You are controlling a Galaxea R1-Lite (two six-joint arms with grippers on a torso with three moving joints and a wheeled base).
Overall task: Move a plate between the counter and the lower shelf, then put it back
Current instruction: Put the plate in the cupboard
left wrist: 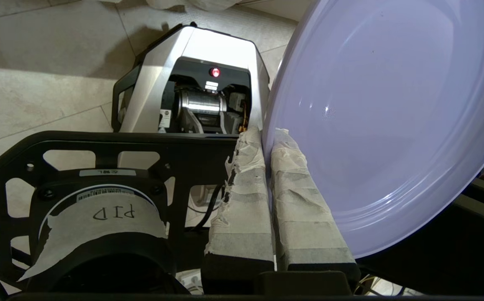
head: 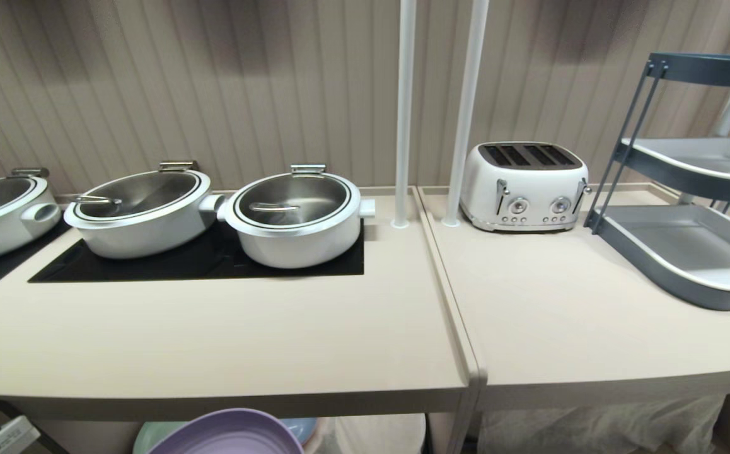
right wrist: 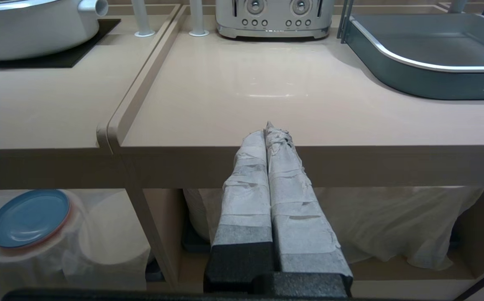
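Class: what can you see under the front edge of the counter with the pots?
A purple plate, with green and blue rims behind it. The shelf itself is covered.

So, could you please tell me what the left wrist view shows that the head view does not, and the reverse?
Only the left wrist view shows the left gripper shut on the plate's rim, with the robot's base and floor below. Only the head view shows the counter, three pots, the toaster and the tray rack. Both show the plate, held below the counter's front edge.
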